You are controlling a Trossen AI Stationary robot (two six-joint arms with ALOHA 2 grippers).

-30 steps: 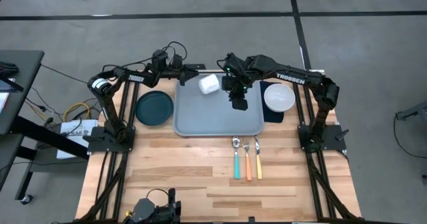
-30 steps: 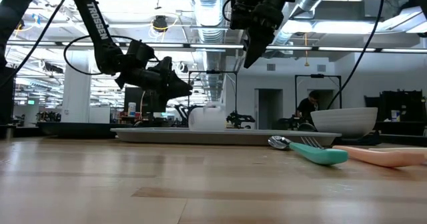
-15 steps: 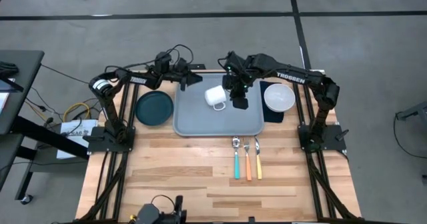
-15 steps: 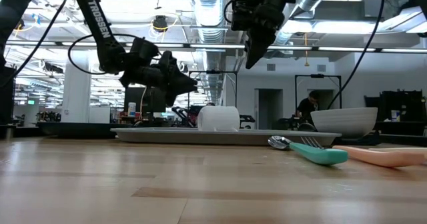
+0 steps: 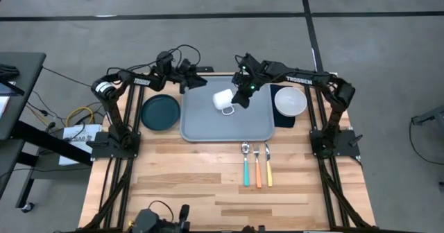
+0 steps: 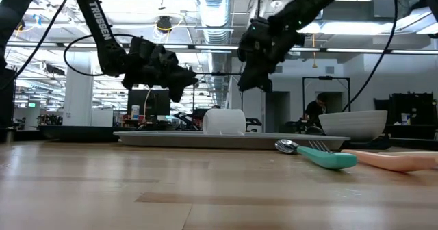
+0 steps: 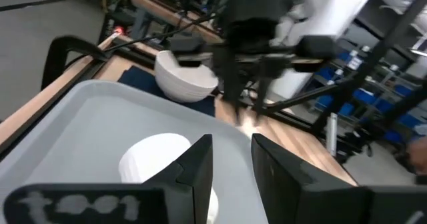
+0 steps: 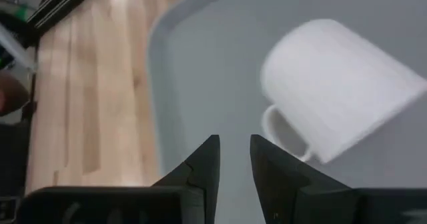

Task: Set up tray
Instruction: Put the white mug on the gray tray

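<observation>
The light blue-grey tray (image 5: 208, 125) lies on the wooden table. A white mug (image 5: 222, 98) rests on it near its far middle, apparently on its side, with the handle (image 8: 283, 132) showing as a loop. My left gripper (image 5: 202, 84) hovers open over the tray's far left corner, level and pointing at the mug (image 7: 157, 161). My right gripper (image 5: 239, 101) slants down just right of the mug (image 8: 340, 84), open by a narrow gap, with nothing between the fingers.
A dark teal plate (image 5: 159, 112) lies left of the tray. A white bowl (image 5: 290, 101) sits on a dark navy napkin (image 5: 284, 118) to its right. Three utensils with coloured handles (image 5: 255, 165) lie near the tray's front edge. Bare wood fills the near half.
The mug has shifted from the tray's far edge, beside my left gripper, toward the tray's middle and has lain still since. My right gripper has come down toward the mug and rolled at the wrist. My left gripper has turned and moved a little, rising slightly.
</observation>
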